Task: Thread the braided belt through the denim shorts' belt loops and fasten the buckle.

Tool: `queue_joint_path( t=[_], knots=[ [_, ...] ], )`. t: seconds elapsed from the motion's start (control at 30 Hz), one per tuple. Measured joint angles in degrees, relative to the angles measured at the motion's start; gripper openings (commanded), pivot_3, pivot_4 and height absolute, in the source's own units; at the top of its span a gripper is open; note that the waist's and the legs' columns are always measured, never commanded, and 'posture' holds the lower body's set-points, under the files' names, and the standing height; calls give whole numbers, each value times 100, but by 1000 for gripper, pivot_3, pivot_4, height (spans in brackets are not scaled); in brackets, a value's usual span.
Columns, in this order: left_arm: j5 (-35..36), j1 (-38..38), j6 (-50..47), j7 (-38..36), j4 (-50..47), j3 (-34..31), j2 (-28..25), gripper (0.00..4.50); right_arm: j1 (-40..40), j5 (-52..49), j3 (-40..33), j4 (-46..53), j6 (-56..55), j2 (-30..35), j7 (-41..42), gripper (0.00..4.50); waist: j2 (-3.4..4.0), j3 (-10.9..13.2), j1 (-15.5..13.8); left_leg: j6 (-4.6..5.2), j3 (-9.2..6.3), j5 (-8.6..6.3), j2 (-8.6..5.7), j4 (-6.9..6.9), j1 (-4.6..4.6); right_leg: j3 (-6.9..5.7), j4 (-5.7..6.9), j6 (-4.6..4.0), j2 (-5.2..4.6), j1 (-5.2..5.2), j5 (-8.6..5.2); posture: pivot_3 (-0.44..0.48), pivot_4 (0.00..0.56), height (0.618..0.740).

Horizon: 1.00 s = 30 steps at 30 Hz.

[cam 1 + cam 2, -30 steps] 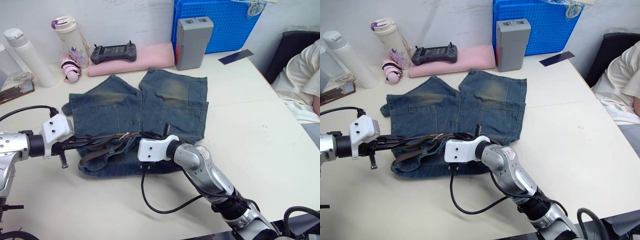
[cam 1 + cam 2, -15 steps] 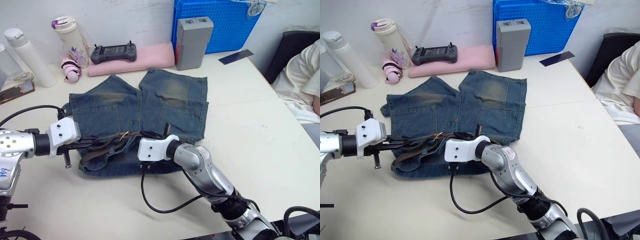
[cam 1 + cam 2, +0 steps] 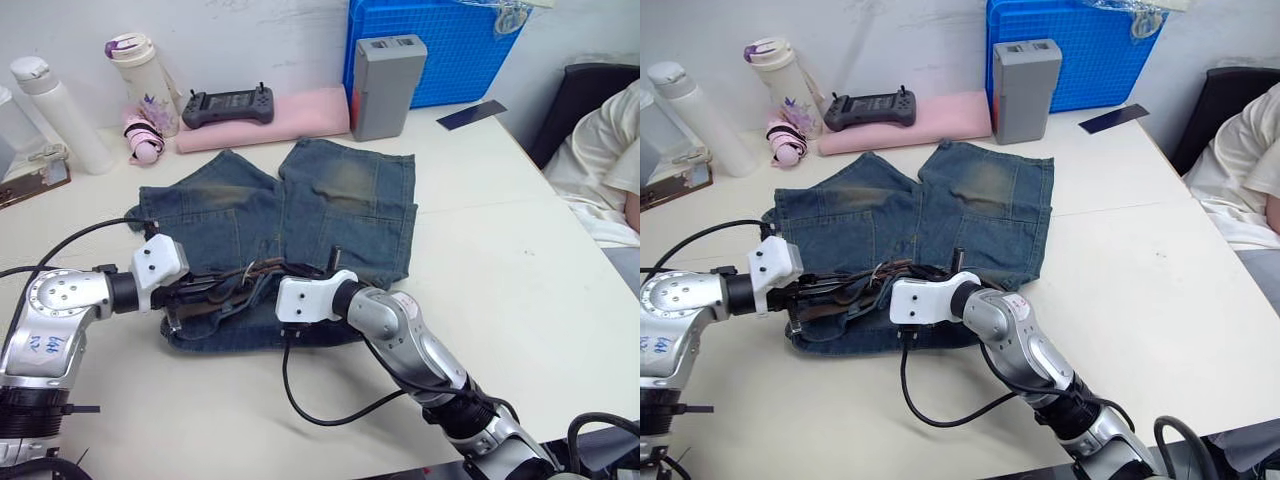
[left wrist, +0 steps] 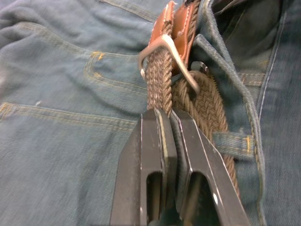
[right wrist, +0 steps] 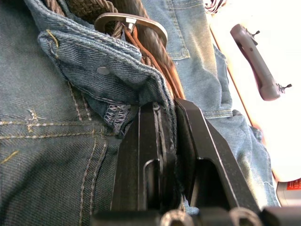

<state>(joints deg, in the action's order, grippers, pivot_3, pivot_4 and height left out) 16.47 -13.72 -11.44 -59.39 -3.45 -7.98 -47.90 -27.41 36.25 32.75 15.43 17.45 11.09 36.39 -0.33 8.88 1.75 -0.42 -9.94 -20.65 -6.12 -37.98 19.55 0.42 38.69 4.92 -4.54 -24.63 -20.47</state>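
The denim shorts (image 3: 340, 200) lie flat on the white table, waistband toward me. The braided belt (image 4: 157, 80) bunches along the left part of the waistband. Its silver buckle (image 4: 164, 47) sits on the tan leather end, with a belt loop (image 4: 233, 141) beside the strap. My left gripper (image 4: 167, 113) is shut on the braided strap just short of the buckle; from the head it is at the waistband's left end (image 3: 195, 295). My right gripper (image 5: 164, 106) is shut on the folded waistband edge near the fly, at the waistband's middle (image 3: 296, 270).
Behind the shorts lie a pink folded cloth (image 3: 265, 115) with a black controller (image 3: 226, 103), a grey box (image 3: 388, 85) and a blue crate (image 3: 440, 50). Bottles (image 3: 145, 80) stand at the back left. A person's sleeve (image 3: 610, 170) shows at the right edge.
My left gripper has slid right along the waistband toward the right gripper, bunching the belt in front of it. The right arm has stayed put.
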Motion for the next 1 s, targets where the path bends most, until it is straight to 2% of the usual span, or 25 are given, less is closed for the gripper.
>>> queue_joint_path(
  t=[0.07, 0.13, 0.17, 0.27, 0.4, 0.43, 0.5, 0.67, 0.8, 1.0],
  knots=[
    [-34, -115, 8, 5, 74, 181, 157, 0, -26, -36, 2, -4, 0, 24, 73, 181, -1, -1, 0, 0, 0, 0, 0, -1, 0, -1, 0, 0, 0, 0, 0, 0, 150, 727],
    [-80, -242, 17, 21, 222, 332, 304, 0, -39, -57, 8, -4, 12, 87, 194, 960, -2, -1, -2, 0, 0, 0, -1, -3, 1, -1, 1, 0, 0, 0, 0, 0, 150, 727],
    [-112, -298, 21, 41, 277, 429, 367, 0, -38, -81, 12, -1, 21, 141, 268, 1193, -3, -2, 1, 1, 0, -1, 0, -6, 2, -2, 1, 0, 0, 0, 0, 0, 150, 727],
    [-165, -422, 68, 54, 423, 599, 506, 0, -7, -155, -5, 36, 116, 254, 451, 2484, -4, -2, 3, 2, 0, -1, 0, -7, 2, -1, 2, 1, 0, 0, 0, 0, 150, 727],
    [-215, -516, 105, 66, 463, 726, 687, 0, 224, -444, -226, 325, 416, 638, 962, 3986, -4, -2, -15, 4, 0, -3, -1, -12, 7, -2, 0, 1, -1, 0, 1, 0, 150, 727],
    [-218, -531, 109, 86, 479, 743, 719, 0, 260, -520, -307, 434, 498, 694, 1074, 3986, -4, -2, -16, 5, 0, -3, -2, -13, 8, -2, -1, 3, -2, 0, 2, 0, 150, 727],
    [-242, -593, 168, 164, 626, 792, 868, 0, 305, -1294, -1041, 1229, 1116, 926, 1752, 3986, -5, -3, -24, 5, -1, -3, -2, -16, 8, -2, -1, 4, -2, 3, 2, 0, 150, 727],
    [-252, -594, 204, 224, 651, 816, 983, 0, -309, -2100, -1885, 1493, 1795, 737, 1855, 3986, -6, -4, -26, 6, -1, -4, -1, -18, 7, -3, -1, 6, -3, 4, 3, 0, 150, 727],
    [-266, -588, 231, 279, 648, 839, 1107, 0, -432, -1958, -1466, 933, 1446, 953, 1518, 3986, -9, -6, -42, 11, 0, -6, -7, -21, 9, -3, -4, 7, -10, 5, 4, 0, 150, 727],
    [-269, -550, 231, 336, 598, 855, 1148, 0, -274, -1771, -1014, 647, 1004, 1193, 1200, 3986, -9, -6, -35, 11, 1, -6, -6, -22, 9, -3, -2, 7, -9, 4, 4, 0, 150, 727]
  ],
)
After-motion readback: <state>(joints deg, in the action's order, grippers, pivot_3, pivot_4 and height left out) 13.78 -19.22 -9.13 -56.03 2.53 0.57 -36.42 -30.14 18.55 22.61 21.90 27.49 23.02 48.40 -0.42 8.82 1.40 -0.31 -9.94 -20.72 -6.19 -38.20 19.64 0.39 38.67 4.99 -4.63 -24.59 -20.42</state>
